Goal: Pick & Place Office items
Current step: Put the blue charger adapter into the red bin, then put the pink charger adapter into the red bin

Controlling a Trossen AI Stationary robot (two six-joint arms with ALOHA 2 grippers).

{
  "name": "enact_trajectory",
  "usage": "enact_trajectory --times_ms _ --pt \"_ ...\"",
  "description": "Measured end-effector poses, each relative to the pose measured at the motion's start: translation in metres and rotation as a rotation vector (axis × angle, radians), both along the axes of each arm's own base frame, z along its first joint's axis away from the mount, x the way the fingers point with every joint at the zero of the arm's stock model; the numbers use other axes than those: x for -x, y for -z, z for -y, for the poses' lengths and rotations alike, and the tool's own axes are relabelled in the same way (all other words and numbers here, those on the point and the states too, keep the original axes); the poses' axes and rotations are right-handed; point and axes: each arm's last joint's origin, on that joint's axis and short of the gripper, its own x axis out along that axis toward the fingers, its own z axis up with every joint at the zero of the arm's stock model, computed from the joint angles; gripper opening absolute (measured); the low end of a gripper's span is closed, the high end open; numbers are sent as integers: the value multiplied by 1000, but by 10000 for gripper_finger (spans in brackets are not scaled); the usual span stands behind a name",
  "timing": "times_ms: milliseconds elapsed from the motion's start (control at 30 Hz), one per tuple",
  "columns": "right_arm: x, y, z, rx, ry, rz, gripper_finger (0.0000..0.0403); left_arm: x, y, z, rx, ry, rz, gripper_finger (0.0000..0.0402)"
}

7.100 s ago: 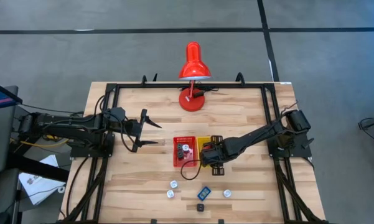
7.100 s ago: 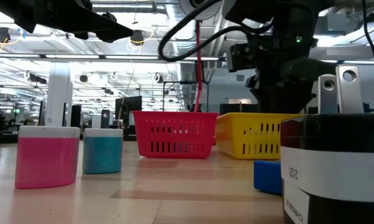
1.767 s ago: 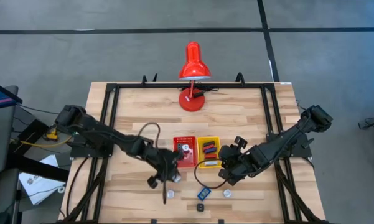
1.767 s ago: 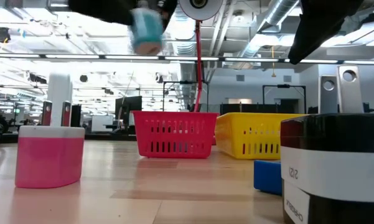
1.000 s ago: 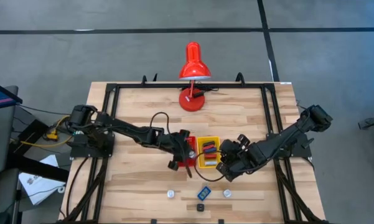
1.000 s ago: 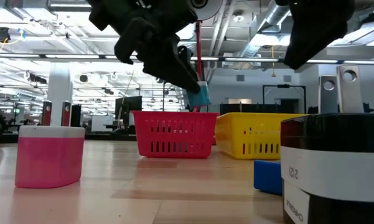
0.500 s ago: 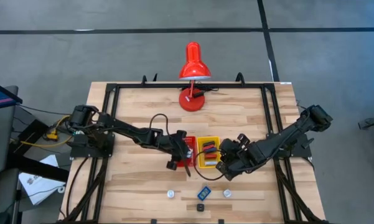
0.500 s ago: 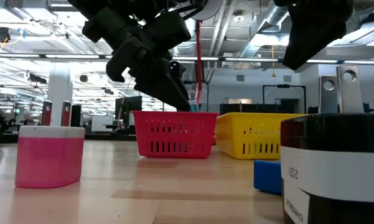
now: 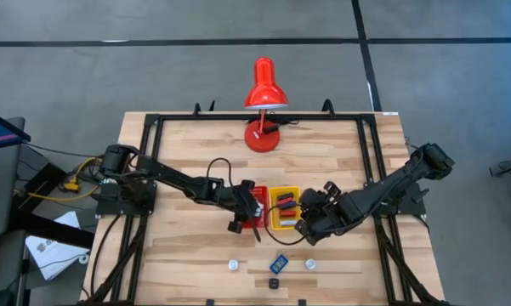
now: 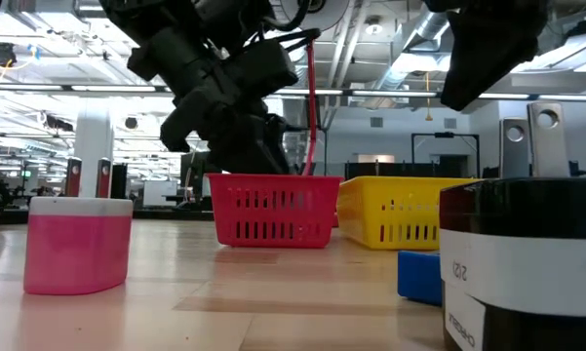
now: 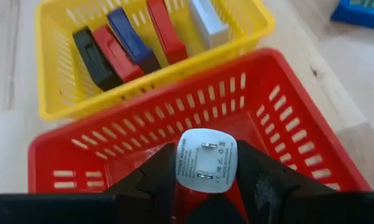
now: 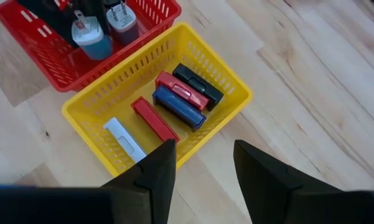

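Plug adapter [image 11: 205, 162] held by left gripper [image 11: 202, 177] over red basket [image 11: 311, 134]; drop not yet made.

Fingers clenched on the white adapter's sides, prong face up, positioned above the red basket's inside so release should land it with the white-topped grey plug [image 12: 121, 22] already there. Flat red, blue, black and grey pieces lie sorted in the yellow basket [image 12: 233, 109] just beside the red basket. Right gripper [image 12: 202, 163] hovers empty, fingers parted, beyond the yellow basket, likely waiting clear. More items remain on the table [image 9: 187, 255], nearer the front edge than the red basket.
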Motion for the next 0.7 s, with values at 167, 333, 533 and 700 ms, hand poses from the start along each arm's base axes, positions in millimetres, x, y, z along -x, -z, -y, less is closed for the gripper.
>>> enact_trajectory --times_ms 167,333,533,700 --pt "-1 0 2 1 5 -1 154 -1 4 0 -1 -1 -6 143" --pt "-1 0 2 3 0 -3 154 -1 2 0 3 -4 3 166" --pt "-1 0 1 2 -1 -3 154 -1 2 0 6 -6 3 182" --pt "-1 0 1 0 -1 -4 154 -1 2 0 5 -5 4 183"
